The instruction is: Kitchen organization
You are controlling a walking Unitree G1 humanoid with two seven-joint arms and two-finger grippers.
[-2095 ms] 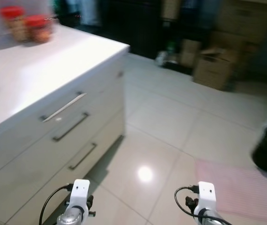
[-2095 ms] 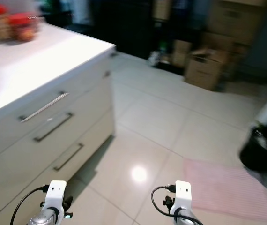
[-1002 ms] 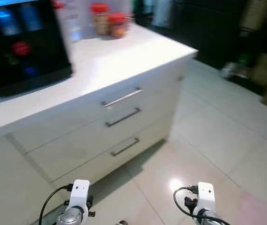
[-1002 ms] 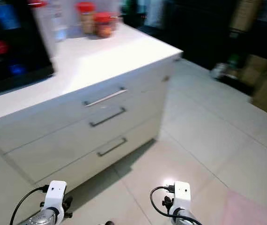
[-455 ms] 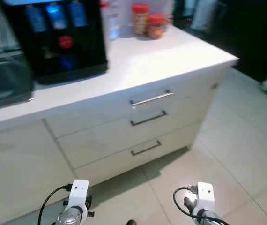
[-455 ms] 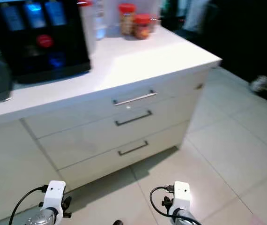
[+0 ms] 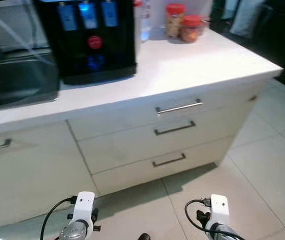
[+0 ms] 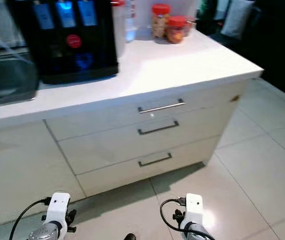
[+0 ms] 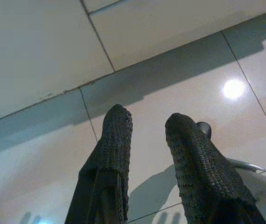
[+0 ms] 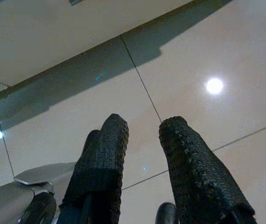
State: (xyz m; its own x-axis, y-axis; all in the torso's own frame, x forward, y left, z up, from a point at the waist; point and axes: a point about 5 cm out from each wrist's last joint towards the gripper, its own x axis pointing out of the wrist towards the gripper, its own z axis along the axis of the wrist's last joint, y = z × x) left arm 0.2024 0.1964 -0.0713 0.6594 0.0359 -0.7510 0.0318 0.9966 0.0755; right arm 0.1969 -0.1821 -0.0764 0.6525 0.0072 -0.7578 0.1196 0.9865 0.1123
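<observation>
— Since a moment ago my view has swung left: boxes and mat are gone, and the desk (image 7: pixel 192 65) faces me square, dispenser (image 7: pixel 90 37) and sink (image 7: pixel 17 80) now showing. What next?

— Step closer, I'd say. Two red-lidded jars (image 7: pixel 182 27) stand at the desk's far right corner, well beyond reach.

— And your arms?

— Both hang low over the floor (image 9: pixel 39 46). Left jaws (image 9: pixel 147 126) and right jaws (image 10: pixel 140 128) are parted, holding nothing. I'd halt short of the drawers (image 7: pixel 175 127), then raise one arm.
</observation>
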